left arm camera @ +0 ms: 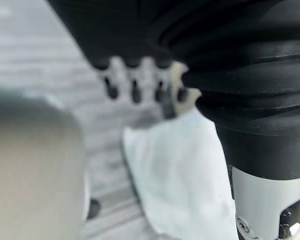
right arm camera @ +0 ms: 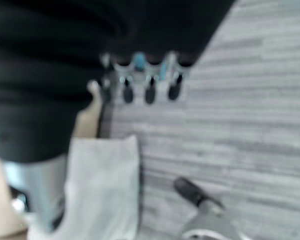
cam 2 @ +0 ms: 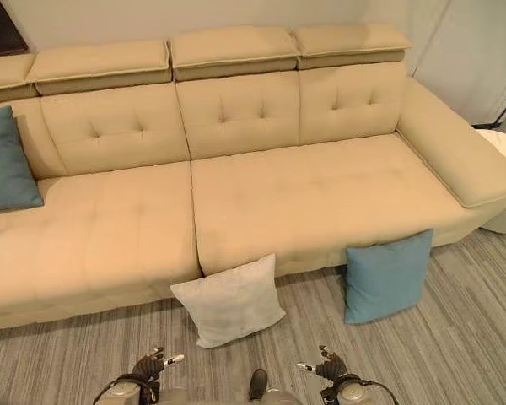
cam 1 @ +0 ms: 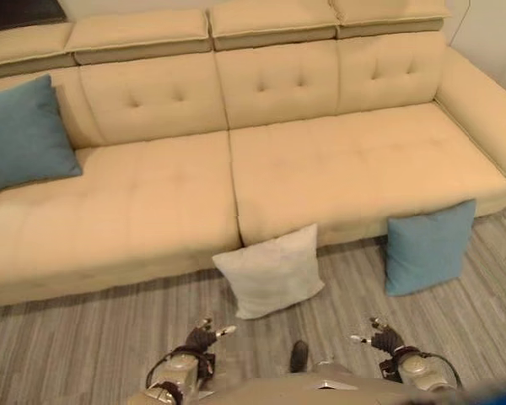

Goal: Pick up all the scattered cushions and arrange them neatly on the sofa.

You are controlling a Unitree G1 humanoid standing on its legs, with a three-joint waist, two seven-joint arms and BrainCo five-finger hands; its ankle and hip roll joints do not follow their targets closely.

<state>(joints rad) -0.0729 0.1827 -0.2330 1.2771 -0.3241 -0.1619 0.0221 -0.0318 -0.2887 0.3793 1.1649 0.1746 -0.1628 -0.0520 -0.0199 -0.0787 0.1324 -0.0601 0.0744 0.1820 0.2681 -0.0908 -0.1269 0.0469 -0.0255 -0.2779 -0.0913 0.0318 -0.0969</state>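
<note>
Both hands, left hand (cam 1: 204,338) and right hand (cam 1: 384,339), are hanging low over the floor (cam 1: 84,337) with fingers seemingly relaxed, holding nothing. White cushion (cam 1: 271,271) and blue cushion (cam 1: 428,246) are leaning against the sofa (cam 1: 337,169); another blue cushion (cam 1: 21,135) is resting on its seat.

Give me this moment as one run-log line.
left robot hand: open, empty | right robot hand: open, empty | white cushion: floor, leaning on sofa | blue cushion: floor | second blue cushion: on sofa

White cushion (cam 1: 271,270), blue cushion (cam 1: 427,246) against sofa (cam 1: 152,202)
</note>
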